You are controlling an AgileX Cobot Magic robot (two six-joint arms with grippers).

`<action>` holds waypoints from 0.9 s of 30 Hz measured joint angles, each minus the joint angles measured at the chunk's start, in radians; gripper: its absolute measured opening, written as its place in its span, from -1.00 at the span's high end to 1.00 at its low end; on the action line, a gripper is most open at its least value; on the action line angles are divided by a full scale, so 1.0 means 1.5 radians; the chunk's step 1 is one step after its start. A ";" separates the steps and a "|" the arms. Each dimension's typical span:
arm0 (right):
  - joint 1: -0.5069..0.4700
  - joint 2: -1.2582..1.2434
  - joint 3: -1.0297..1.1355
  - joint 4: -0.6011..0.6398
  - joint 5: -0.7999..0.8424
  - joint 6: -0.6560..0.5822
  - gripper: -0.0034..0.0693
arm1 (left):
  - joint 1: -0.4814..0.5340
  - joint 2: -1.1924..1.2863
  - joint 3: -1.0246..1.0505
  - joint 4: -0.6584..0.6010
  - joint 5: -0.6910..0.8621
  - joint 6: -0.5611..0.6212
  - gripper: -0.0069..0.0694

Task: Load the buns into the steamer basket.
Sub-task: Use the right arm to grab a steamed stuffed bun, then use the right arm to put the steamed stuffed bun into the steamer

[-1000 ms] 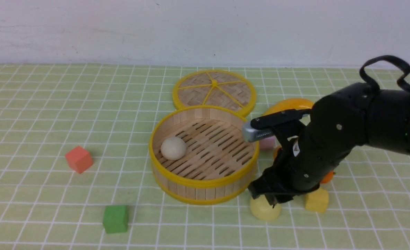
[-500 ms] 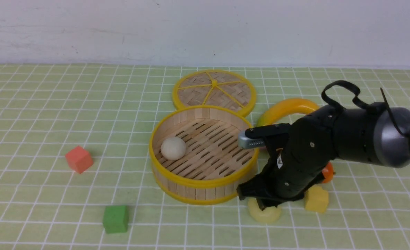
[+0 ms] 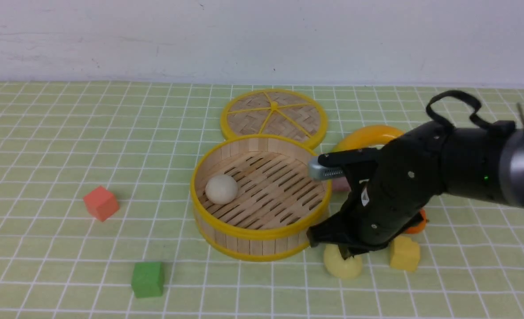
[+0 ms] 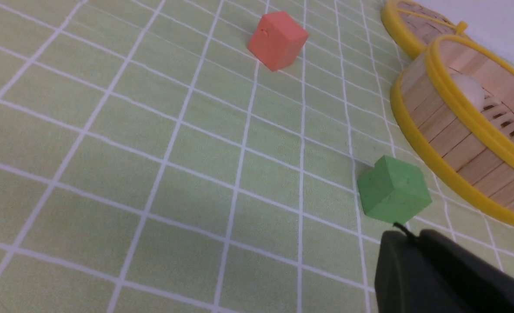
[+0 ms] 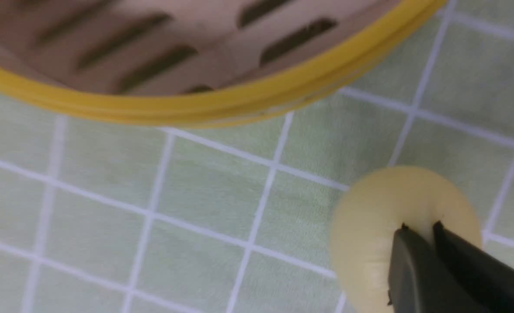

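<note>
**A:** Where is the pale yellow bun (image 3: 342, 267) sitting?

**B:** It is lying on the checked cloth (image 3: 44, 146), right under the tips of the right gripper (image 3: 344, 253) and outside the steamer basket (image 3: 262, 233).

**A:** What are those jaws doing?

**B:** They are standing drawn almost together, with only a thin slit between them. The tips are pressing on the top of the bun. I cannot tell whether they are pinching any of it.

**A:** And the other bun?

**B:** The off-white bun (image 3: 221, 189) is resting on the slatted floor inside the basket, well to the left of those jaws. The basket's wall is standing just beside them on that same side.

**A:** What else is lying around them?

**B:** The yellow cube (image 3: 404, 253) is sitting just to their right, and an orange thing (image 3: 417, 223) is peeking out behind the arm. The woven lid (image 3: 274, 116) is lying beyond the basket, touching its far rim.

**A:** And the left gripper (image 4: 407, 237)?

**B:** Its jaws are looking closed together with nothing between them. The green cube (image 4: 394, 191) is sitting just ahead of their tips, and the red cube (image 4: 278, 40) is lying well beyond it.
</note>
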 joint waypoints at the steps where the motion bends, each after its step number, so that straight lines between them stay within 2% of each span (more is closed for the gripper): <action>1: 0.000 -0.019 -0.004 0.000 0.006 -0.001 0.90 | 0.000 0.000 0.000 0.000 0.000 0.000 0.72; 5: 0.000 -0.058 -0.035 0.017 0.020 -0.027 0.90 | 0.000 0.000 0.000 0.000 0.000 0.000 0.72; 8: 0.000 -0.061 -0.099 0.054 0.023 -0.086 0.90 | 0.000 0.000 0.000 0.000 0.000 0.000 0.71; 15: 0.000 0.052 -0.187 0.122 -0.036 -0.171 0.90 | 0.000 0.000 0.000 0.000 0.000 0.000 0.69; 22: 0.000 0.145 -0.192 0.128 -0.083 -0.182 0.85 | 0.000 0.000 0.000 0.000 0.000 0.000 0.67; 26: 0.000 0.159 -0.192 0.130 -0.110 -0.182 0.74 | 0.000 0.000 0.000 0.000 0.000 0.000 0.65; 27: 0.000 0.159 -0.192 0.133 -0.121 -0.182 0.65 | 0.000 0.000 0.000 0.000 0.000 0.000 0.64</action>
